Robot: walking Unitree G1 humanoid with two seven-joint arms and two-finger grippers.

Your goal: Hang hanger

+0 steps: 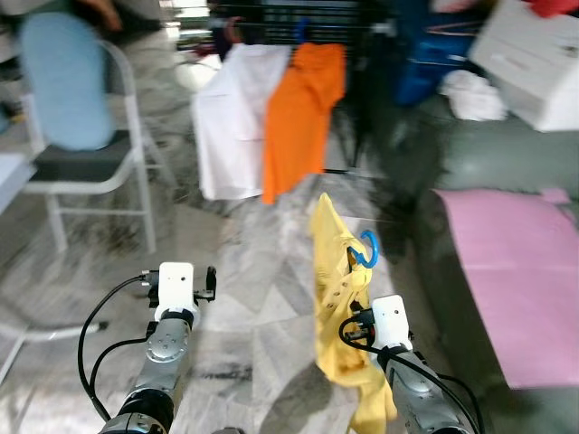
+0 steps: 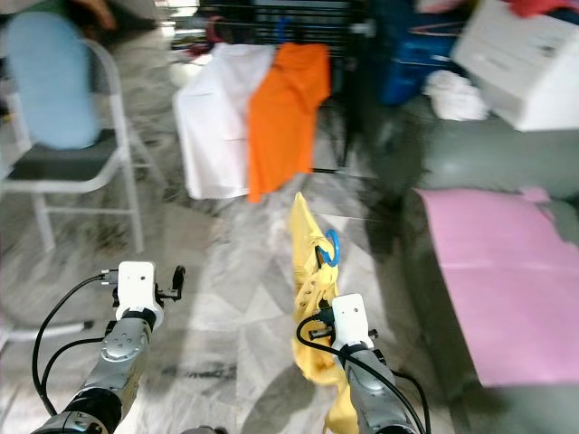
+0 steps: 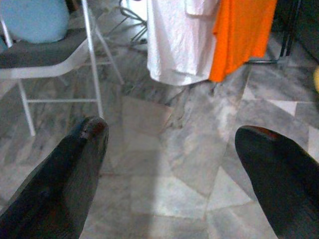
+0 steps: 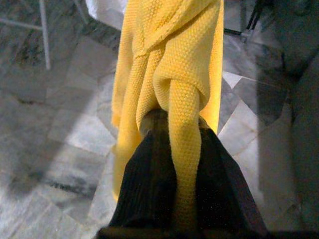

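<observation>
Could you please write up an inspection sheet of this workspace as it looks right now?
Surface: grey marble floor.
Job's things: yellow shirt on blue hanger; drying rack ahead carries white shirt and orange shirt.
Clutter: pink mat, white box.
Hands: right hand shut on yellow shirt; left hand open, holding nothing.
Cables: black loops beside both wrists.
Surroundings: folding chair with blue cushion.
</observation>
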